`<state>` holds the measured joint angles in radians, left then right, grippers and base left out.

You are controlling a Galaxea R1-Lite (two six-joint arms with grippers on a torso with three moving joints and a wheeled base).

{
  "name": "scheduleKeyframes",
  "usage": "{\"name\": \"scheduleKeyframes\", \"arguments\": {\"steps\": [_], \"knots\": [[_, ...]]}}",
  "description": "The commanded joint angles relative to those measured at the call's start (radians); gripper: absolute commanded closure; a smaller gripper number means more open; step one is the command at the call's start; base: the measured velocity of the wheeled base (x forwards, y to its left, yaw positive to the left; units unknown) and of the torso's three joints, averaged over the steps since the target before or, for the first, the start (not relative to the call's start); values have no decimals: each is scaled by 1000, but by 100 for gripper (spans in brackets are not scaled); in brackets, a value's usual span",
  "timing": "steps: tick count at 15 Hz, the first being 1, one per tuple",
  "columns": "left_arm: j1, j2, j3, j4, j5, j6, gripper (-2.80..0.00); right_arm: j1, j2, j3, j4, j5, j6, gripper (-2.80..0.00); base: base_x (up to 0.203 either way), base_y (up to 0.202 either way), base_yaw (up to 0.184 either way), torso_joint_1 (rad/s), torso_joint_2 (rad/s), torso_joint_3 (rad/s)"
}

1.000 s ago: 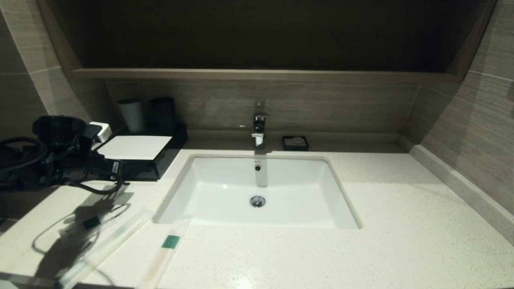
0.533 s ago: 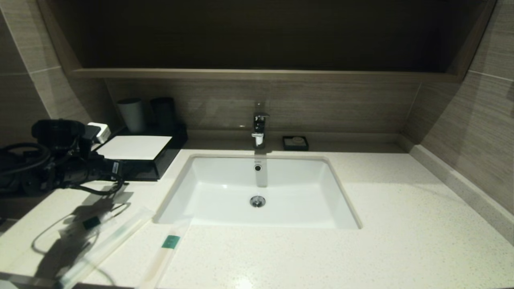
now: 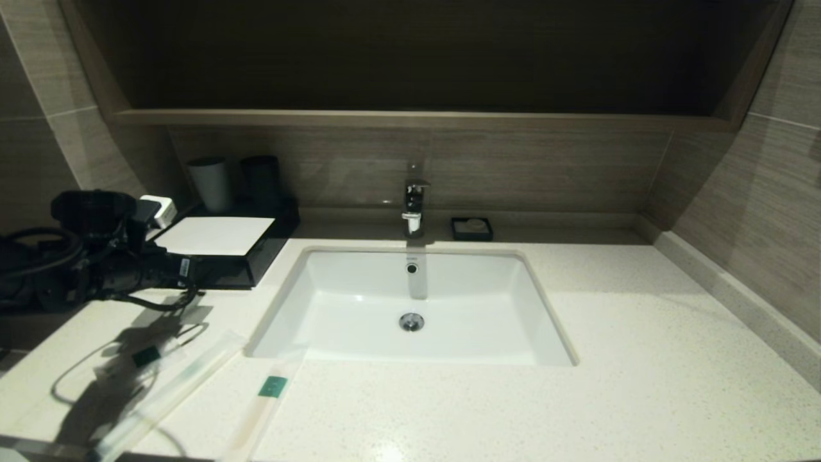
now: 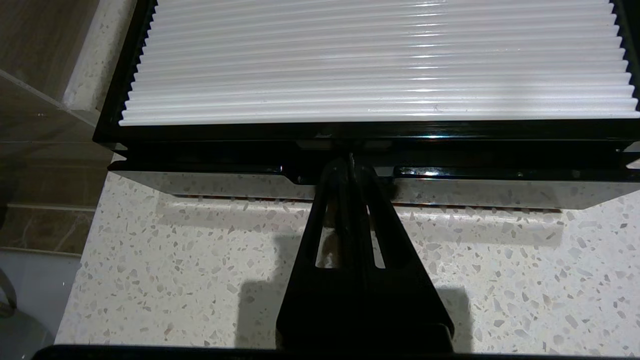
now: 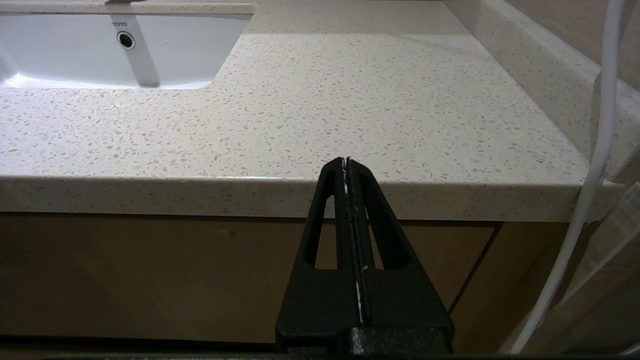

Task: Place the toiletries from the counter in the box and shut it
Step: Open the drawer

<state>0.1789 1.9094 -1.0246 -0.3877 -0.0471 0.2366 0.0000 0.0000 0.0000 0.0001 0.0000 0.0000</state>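
One left gripper (image 4: 350, 162), jaws together at the drawer front of one glossy black box (image 3: 256, 266) with ribbed white top. Three clear-wrapped toiletries (image 3: 170, 391), green-labelled, lie on the speckled stone counter (image 3: 641, 359) near its front-left edge. One right gripper (image 5: 346, 162), jaws together, parked just off the counter's front edge, above its top.

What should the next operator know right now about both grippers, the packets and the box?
Left gripper: shut, tips pressed against the middle of the box front, at the drawer edge. The drawer looks closed.
Right gripper: shut, empty, parked just off the counter's front edge on the right, above its top.
Toiletries: all three on the counter at front left: short sachet, long packet, second long packet nearer the sink.
Done: nothing packed.
Left: open the drawer, load the three packets, close it.
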Motion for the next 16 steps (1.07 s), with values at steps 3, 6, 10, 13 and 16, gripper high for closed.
{"name": "scheduleKeyframes", "arguments": {"steps": [3, 6, 10, 13, 16], "knots": [[1, 14, -6, -2, 0, 1, 0, 0, 0, 0, 0, 0, 0, 0, 0, 0, 0, 0, 0, 0], [1, 23, -8, -2, 0, 1, 0, 0, 0, 0, 0, 0, 0, 0, 0, 0, 0, 0, 0, 0], [1, 36, -25, -4, 0, 1, 0, 0, 0, 0, 0, 0, 0, 0, 0, 0, 0, 0, 0, 0], [1, 43, -32, -4, 0, 0, 0, 0, 0, 0, 0, 0, 0, 0, 0, 0, 0, 0, 0, 0], [0, 49, -46, -4, 0, 0, 0, 0, 0, 0, 0, 0, 0, 0, 0, 0, 0, 0, 0, 0]]}}
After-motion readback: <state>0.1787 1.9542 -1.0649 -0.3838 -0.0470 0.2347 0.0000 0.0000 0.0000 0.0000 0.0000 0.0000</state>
